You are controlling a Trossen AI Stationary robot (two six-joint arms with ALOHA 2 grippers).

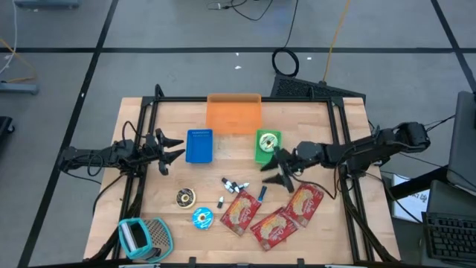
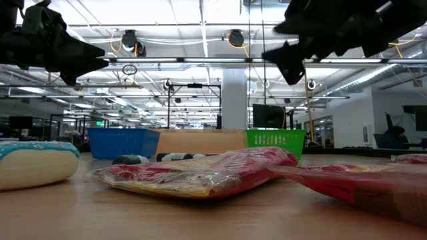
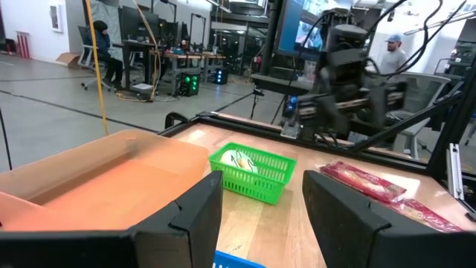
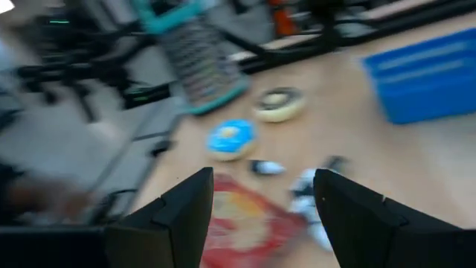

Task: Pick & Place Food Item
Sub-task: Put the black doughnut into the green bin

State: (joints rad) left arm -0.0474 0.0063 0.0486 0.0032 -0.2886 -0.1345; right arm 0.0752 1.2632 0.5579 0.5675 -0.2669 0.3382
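Hovering right pincer open, empty, beside green basket | left pincer open, empty

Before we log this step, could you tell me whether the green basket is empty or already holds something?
Not empty: the green basket holds a pale round item, seen from above and in the left wrist view; what it is, cannot tell.

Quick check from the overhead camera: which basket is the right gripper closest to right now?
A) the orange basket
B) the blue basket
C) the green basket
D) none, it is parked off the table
C: in the high view the right gripper, jaws open, hangs just beside the green basket, while the blue basket and orange basket lie farther toward the left arm's side.
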